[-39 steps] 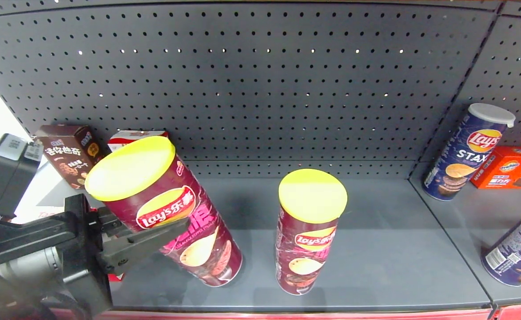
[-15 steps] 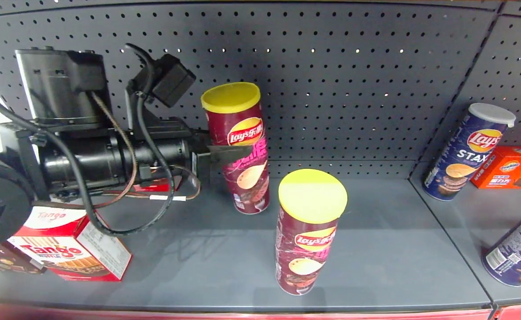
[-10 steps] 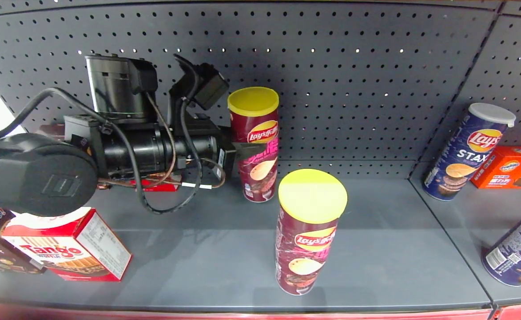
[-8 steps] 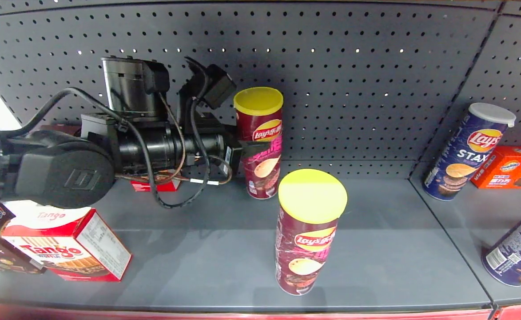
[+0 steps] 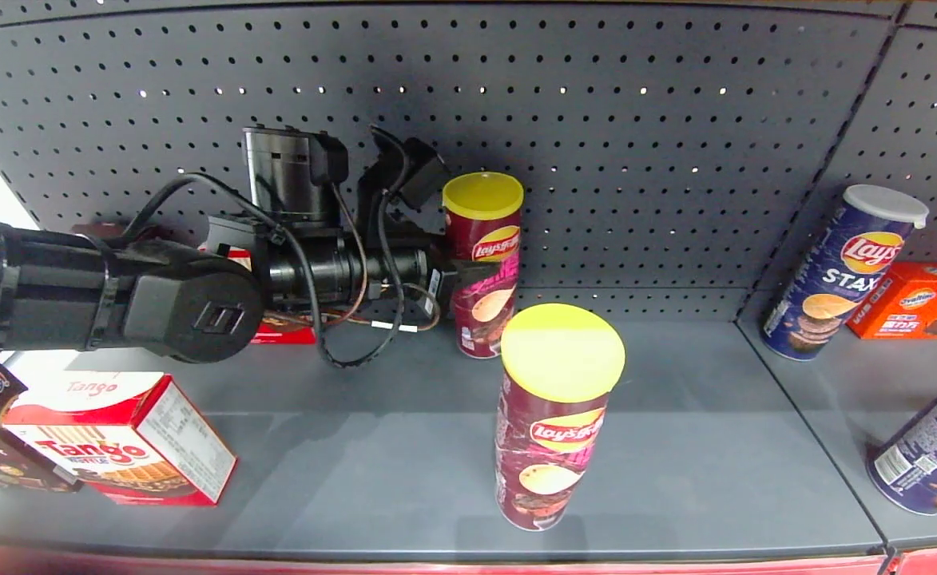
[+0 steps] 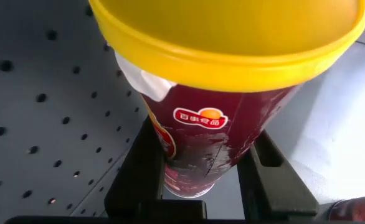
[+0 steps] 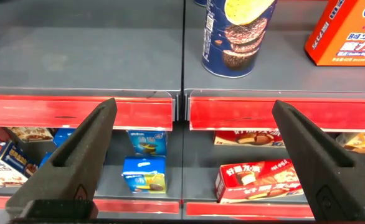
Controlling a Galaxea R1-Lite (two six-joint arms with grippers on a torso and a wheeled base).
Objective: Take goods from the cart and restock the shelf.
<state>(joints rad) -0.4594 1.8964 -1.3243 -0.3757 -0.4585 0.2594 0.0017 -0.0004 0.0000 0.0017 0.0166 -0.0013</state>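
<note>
Yellow-lidded chip can (image 5: 482, 263) clamped in the left jaws at the back of the shelf (image 5: 356, 479).
The can stands upright just before the pegboard wall (image 5: 636, 160) (whether its base touches the shelf I cannot tell), behind a matching can (image 5: 552, 415) nearer the front edge. The right jaws stand wide apart, facing lower shelves (image 7: 83, 62).

Matt metal shelf (image 5: 404, 447), glossy can (image 5: 480, 263)

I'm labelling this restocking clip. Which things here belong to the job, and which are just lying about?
Job: left gripper, shut on the rear maroon can; the shelf.
Lying about: front maroon can, blue can, red wafer box, orange box, open right gripper.
</note>
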